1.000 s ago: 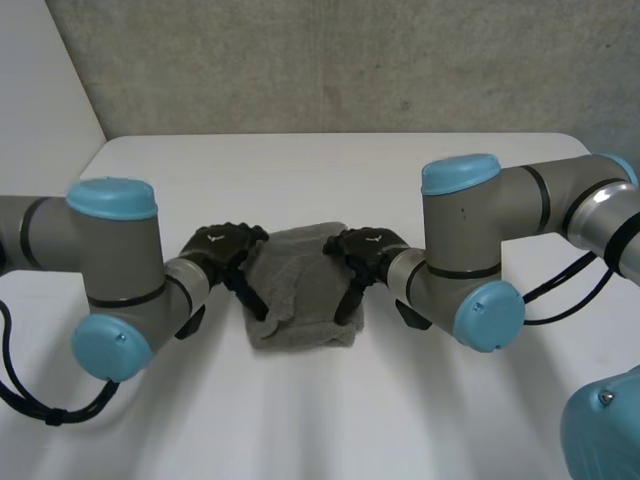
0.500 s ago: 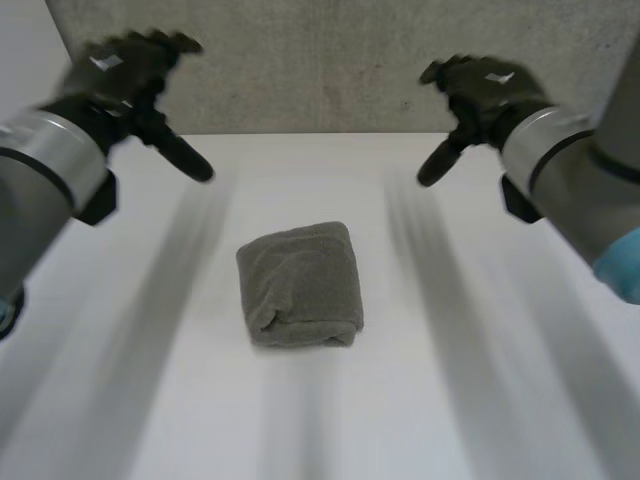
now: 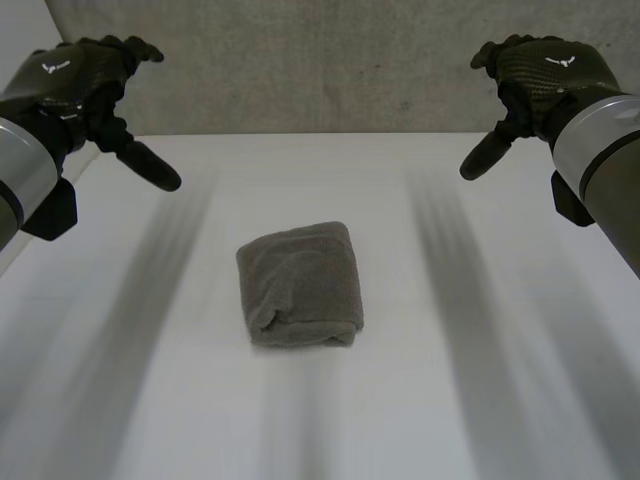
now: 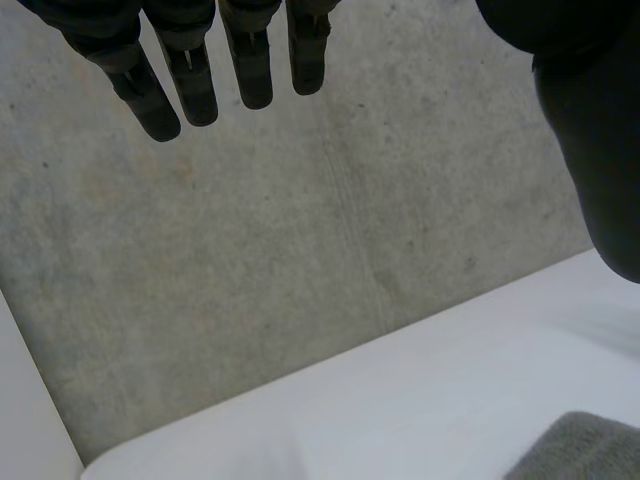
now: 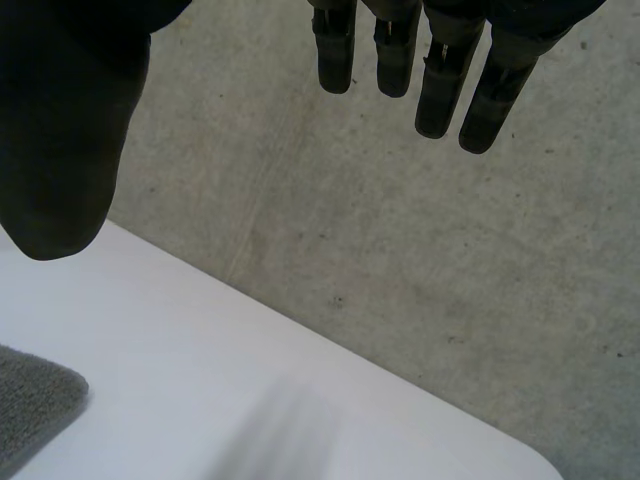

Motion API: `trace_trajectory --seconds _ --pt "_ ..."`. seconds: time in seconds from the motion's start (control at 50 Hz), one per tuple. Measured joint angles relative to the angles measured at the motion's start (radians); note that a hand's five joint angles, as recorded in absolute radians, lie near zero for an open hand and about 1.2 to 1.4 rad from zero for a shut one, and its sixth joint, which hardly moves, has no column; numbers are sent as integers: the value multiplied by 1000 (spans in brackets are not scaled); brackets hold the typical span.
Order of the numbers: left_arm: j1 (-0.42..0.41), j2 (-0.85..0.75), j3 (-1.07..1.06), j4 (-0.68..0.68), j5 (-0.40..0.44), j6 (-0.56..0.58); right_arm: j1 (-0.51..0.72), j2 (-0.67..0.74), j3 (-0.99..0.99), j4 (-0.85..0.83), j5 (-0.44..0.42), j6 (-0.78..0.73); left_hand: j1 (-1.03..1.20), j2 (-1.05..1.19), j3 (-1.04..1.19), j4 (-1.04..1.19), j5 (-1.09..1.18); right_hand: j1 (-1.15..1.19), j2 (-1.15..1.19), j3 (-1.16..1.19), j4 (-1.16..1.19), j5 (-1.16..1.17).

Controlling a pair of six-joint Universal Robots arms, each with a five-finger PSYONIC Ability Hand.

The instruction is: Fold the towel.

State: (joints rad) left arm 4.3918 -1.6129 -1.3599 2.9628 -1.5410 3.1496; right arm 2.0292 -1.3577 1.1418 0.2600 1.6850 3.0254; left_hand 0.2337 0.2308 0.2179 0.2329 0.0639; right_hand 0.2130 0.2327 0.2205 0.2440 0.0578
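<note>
Nearest, at the middle of the white table point(image 3: 470, 400): a grey towel point(image 3: 300, 285), folded into a thick, compact bundle, with a rolled fold along its near edge. Lying flat and alone on the bare top, well apart from both hands. Higher up and out to either side, held in the air over the table's far half: the left hand point(image 3: 80, 85) on the left and the right hand point(image 3: 545, 75) on the right, each at the end of a grey forearm point(image 3: 600, 150) and each with its thumb jutting down and inward toward the towel. Nothing held in either. Seen from the left wrist: fingers point(image 4: 190, 85) straight and side by side, set wide from the thumb point(image 4: 590, 150), with a corner of the towel down on the table just past the thumb's tip. Much the same from the right wrist: fingers point(image 5: 440, 85) straight and relaxed, spread well away from the thumb point(image 5: 60, 140), grasping nothing, a grey towel corner on the white top just past the thumb's tip. Farthest back, behind the table's far edge: a rough grey concrete wall point(image 3: 320, 60).
</note>
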Motion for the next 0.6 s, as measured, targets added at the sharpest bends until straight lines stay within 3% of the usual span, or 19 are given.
trace_trajectory --seconds 0.6 --pt "12 0 -41 0 1 -7 5 -17 4 -5 -3 3 0 0 0 0 0 0 0 0 0 0"
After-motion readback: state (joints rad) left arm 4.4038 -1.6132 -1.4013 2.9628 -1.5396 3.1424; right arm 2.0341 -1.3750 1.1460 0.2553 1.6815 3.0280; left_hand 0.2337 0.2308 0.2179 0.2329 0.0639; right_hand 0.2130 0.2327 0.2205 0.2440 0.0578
